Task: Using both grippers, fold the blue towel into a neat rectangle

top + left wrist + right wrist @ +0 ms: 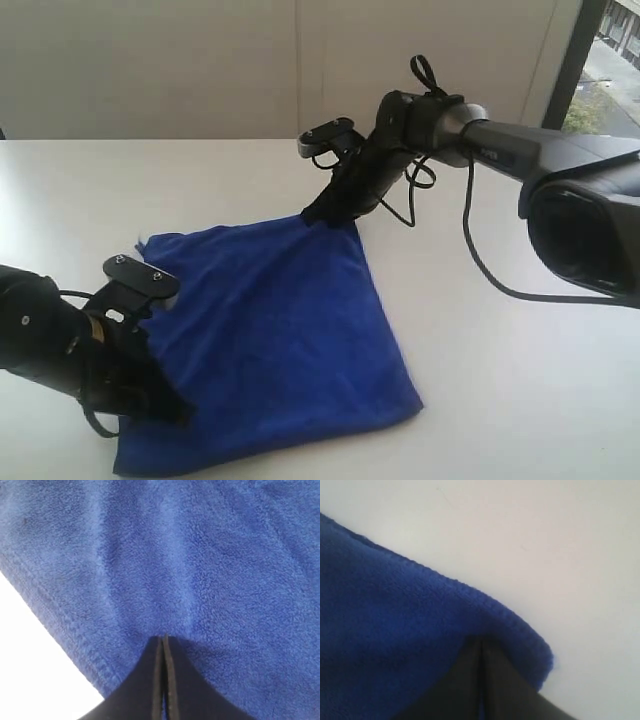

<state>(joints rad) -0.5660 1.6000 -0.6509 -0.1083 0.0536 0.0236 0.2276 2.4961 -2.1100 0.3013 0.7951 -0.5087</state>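
The blue towel (280,330) lies spread over the white table (520,380), with a small white tag (140,240) at its far left corner. At the towel's near left edge my left gripper (172,408) is shut on the cloth. In the left wrist view its jaws (163,639) meet on the blue towel (200,555), a sliver of blue between them. My right gripper (322,215) is shut on the towel's far corner, which rises slightly off the table. The right wrist view shows that gripper (481,641) pinching the hemmed corner of the towel (380,630).
A black cable (480,260) hangs from the right arm down onto the table. A pale wall runs behind the table, with a window (605,60) at the top right. Bare white table (545,555) lies beyond the held corner.
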